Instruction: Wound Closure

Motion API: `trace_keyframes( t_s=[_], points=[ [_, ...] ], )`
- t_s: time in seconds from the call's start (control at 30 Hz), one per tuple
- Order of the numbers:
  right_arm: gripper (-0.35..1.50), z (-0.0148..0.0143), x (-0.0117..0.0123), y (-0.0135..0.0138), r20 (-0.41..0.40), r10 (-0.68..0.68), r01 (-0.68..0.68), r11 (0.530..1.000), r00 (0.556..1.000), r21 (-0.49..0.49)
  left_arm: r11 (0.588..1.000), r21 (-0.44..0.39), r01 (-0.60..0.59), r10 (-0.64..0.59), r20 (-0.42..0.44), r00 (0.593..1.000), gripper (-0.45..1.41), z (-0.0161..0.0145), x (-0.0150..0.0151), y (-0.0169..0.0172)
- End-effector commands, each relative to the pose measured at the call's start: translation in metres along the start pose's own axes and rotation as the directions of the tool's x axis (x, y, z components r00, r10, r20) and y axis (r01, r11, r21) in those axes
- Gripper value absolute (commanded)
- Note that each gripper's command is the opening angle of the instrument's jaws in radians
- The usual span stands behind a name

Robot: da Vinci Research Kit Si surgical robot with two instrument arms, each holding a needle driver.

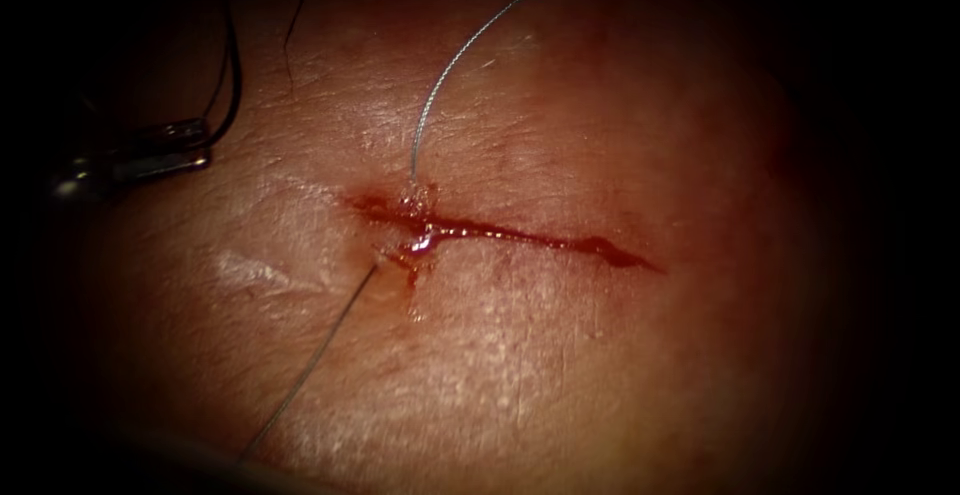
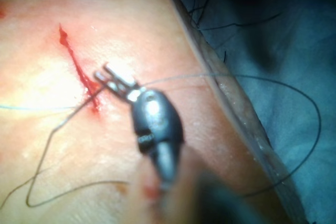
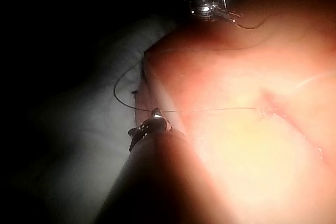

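Note:
The cut (image 1: pixel 520 235) runs across the tissue (image 1: pixel 600 375), wet with red fluid (image 1: pixel 420 245) at its left end. Thread (image 1: pixel 440 85) enters the tissue just above that end and comes out below it as a straight strand (image 1: pixel 310 365) toward the lower left. The left tool (image 1: pixel 195 145) lies far left of the cut, with dark thread curling at its tip. In the left wrist view its jaws (image 2: pixel 107 74) look parted, with thread (image 2: pixel 173 78) leaving them. The right tool (image 3: pixel 156 113) is shut on a taut strand (image 3: pixel 210 110) leading to the cut (image 3: pixel 283 114). I cannot tell where the needle lies.
A blue cloth (image 2: pixel 283 40) lies beyond the tissue's edge (image 2: pixel 236 103), with a wide loop of dark thread (image 2: pixel 315 114) resting on it. Slack thread (image 2: pixel 47 145) also loops over the tissue near the cut (image 2: pixel 76 66). The left tool (image 3: pixel 228 14) appears in the right wrist view.

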Motion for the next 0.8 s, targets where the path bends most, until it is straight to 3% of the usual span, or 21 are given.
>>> trace_keyframes(
  t_s=[0.03, 0.17, 0.23, 0.3, 0.57, 0.8],
  points=[
    [1.43, -0.0006, -0.0016, 0.0009, -0.001, 0.001, -0.001, 1.0, 1.0, -0.007, 1.0, -0.002, 0.004, -0.004, 0.002, 1.0, -0.45, 0.0, -0.0008, 0.0007],
    [1.38, -0.0004, -0.0047, 0.0048, -0.001, -0.001, 0.001, 0.998, 1.0, -0.059, 1.0, -0.001, 0.004, -0.004, 0.003, 1.0, -0.45, 0.0002, -0.0008, 0.0007],
    [1.37, 0.0019, -0.0069, 0.0076, 0.05, -0.051, 0.054, 0.996, 0.997, -0.072, 1.0, -0.001, 0.003, -0.003, 0.006, 1.0, -0.45, 0.0003, -0.0008, 0.0008],
    [1.37, 0.0038, -0.0081, 0.0094, 0.048, -0.057, 0.06, 0.997, 0.997, -0.056, 1.0, -0.002, 0.003, -0.003, 0.005, 1.0, -0.45, 0.0002, -0.0008, 0.0008],
    [1.2, 0.0095, -0.0099, 0.0153, 0.054, -0.153, 0.158, 0.982, 0.987, -0.102, 1.0, -0.003, 0.002, -0.002, 0.005, 1.0, -0.45, 0.0001, -0.0009, 0.0008],
    [1.21, 0.014, -0.0114, 0.0178, 0.061, -0.244, 0.249, 0.964, 0.968, -0.091, 1.0, -0.005, 0.002, -0.001, 0.008, 1.0, -0.45, 0.0001, -0.0009, 0.0008]
  ],
)
